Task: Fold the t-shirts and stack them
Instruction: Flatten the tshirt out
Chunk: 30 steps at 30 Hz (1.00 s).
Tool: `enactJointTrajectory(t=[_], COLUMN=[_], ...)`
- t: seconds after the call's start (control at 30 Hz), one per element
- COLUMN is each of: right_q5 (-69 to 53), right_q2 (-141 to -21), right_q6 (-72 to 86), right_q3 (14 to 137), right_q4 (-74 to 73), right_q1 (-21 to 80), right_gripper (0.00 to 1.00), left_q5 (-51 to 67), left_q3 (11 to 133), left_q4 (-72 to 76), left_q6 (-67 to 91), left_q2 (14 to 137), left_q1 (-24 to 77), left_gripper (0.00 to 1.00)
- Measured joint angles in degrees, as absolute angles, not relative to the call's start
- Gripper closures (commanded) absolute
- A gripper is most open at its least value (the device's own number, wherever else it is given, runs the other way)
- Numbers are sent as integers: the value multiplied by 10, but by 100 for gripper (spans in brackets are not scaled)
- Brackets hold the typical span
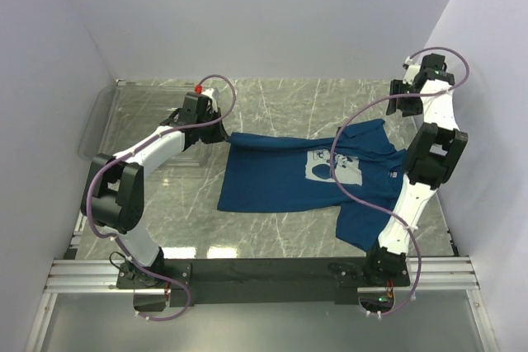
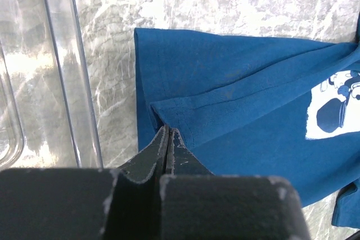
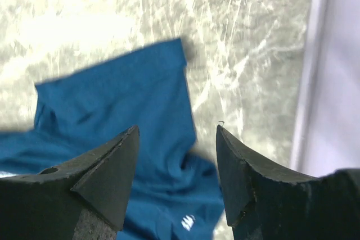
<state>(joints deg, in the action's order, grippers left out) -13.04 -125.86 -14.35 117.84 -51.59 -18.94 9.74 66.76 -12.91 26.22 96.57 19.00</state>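
t-shirt: dark blue, short-sleeved. it lies mostly flat on the marbled bench, between the two arms, with its length running left to right. the hem end points to the left arm, the neck and sleeves to the right arm.
print: pale square with a cartoon figure, face up on the right half of the t-shirt. the left wrist view catches part of it at its right edge.
left claw: fully closed, fingers pressed together on a pinch of cloth at the t-shirt's far left corner. the fabric rises in a small ridge up to the tips.
right claw: fingers spread apart with nothing between them. it hangs over the bench near the far right corner, and as far as we can tell it is off the cloth.
far sleeve: we see it below and between the right claw's fingers, lying flat on the marble, with bare bench beyond it.
near sleeve: it reaches towards the right arm's base and is partly covered by that arm in the top view.
bin: clear plastic, at the left edge of the bench. it sits near the hem end of the t-shirt but apart from it, with a strip of bare marble between them.
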Motion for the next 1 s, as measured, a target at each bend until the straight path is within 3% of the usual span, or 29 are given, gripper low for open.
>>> enactJointTrajectory(t=[0.43,1.0], right_q5=[-140,-130], right_q2=[-1401,-1433], right_q6=[9,56], right_q3=[1230,1278], right_q4=[-485,-469], right_q1=[-187,-182], right_gripper=[44,57], left_q5=[108,117], left_q3=[665,674], left_q4=[-123,-128], left_q6=[265,283], left_q2=[966,1001], left_q1=[190,196], left_gripper=[100,100])
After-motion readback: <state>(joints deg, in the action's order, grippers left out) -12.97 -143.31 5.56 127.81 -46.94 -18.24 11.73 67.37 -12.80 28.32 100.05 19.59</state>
